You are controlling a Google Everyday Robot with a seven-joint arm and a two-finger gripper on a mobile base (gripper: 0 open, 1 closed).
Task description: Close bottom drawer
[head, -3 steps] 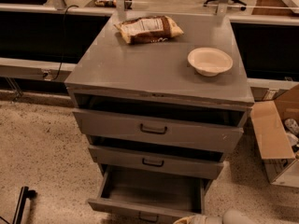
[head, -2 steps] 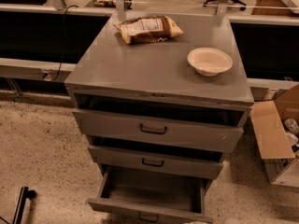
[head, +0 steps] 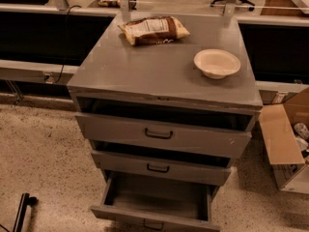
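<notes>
The grey metal cabinet (head: 159, 71) stands in the middle of the camera view. Its bottom drawer (head: 154, 217) is pulled far out towards me, with its inside empty and its small dark loop handle (head: 153, 224) at the picture's lower edge. The middle drawer (head: 159, 167) and the top drawer (head: 161, 135) each stand out a little, with a dark gap above each front. My gripper is not in view.
A bag of chips (head: 153, 29) and a white bowl (head: 217, 63) lie on the cabinet top. An open cardboard box (head: 285, 139) stands on the floor to the right. A black object (head: 21, 211) is at the lower left. Dark counters run behind the cabinet.
A pale shape at the bottom edge, right of the bottom drawer's front, has dropped out of view. The drawers have not moved.
</notes>
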